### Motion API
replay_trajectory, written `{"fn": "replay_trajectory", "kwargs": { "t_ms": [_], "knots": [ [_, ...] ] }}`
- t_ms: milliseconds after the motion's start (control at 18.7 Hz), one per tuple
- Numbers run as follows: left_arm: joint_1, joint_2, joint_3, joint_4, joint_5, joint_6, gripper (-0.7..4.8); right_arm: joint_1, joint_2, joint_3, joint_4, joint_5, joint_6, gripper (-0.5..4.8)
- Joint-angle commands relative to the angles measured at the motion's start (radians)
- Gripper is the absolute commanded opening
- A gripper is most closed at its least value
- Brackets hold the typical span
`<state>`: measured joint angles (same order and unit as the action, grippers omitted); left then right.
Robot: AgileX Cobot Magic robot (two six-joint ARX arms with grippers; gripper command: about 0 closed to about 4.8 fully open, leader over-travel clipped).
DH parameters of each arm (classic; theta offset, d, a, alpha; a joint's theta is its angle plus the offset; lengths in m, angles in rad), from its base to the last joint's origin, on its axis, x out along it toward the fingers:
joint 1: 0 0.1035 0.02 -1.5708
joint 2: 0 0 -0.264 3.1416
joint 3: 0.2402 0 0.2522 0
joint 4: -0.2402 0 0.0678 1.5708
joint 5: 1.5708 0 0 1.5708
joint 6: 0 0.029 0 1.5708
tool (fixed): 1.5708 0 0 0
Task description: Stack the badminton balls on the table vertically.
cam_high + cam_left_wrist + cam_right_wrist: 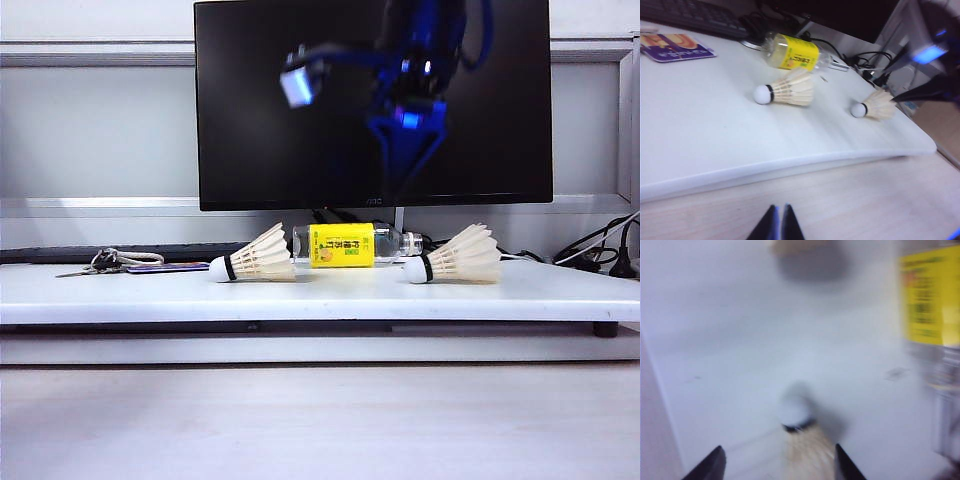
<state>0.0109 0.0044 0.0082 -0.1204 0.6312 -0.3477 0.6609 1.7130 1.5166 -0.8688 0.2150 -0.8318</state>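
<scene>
A white counter (150, 290) was seen before a dark monitor (300, 120) and grey wall. A yellow-labelled bottle (345, 245) lay on it, with one shuttlecock (255, 260) just left of the bottle and the other shuttlecock (455, 260) just right, both on their sides. Only the left wrist view showed the left tool (780, 225) pressed shut, empty, off the counter's front edge. The right tool (775, 465) was seen half open, hovering above the right shuttlecock without gripping.

- The shuttlecocks (258, 258) are made of cream feather, capped with smooth white cork.
- The table (320, 300) is finished matt white.
- The bottle (350, 245) is formed of clear glossy plastic.
</scene>
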Motion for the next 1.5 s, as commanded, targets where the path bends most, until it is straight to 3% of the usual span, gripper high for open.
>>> {"fn": "replay_trajectory", "kwargs": {
  "t_ms": [54, 857, 1071, 1499],
  "knots": [
    [-0.002, -0.003, -0.003, -0.02, 0.071, 0.027, 0.26, -0.026, 0.049, 0.019, -0.023, -0.039, 0.001, 2.79],
    [-0.002, -0.003, -0.003, -0.021, 0.119, 0.053, 0.26, -0.084, 0.133, 0.02, 0.013, -0.06, -0.011, 2.79],
    [-0.002, -0.003, -0.003, -0.021, 0.136, 0.064, 0.26, -0.087, 0.173, 0.03, 0.045, -0.003, -0.037, 2.79],
    [-0.002, -0.003, -0.003, -0.021, 0.136, 0.076, 0.26, -0.132, 0.173, 0.031, 0.066, 0.015, -0.056, 2.74]
  ]
}}
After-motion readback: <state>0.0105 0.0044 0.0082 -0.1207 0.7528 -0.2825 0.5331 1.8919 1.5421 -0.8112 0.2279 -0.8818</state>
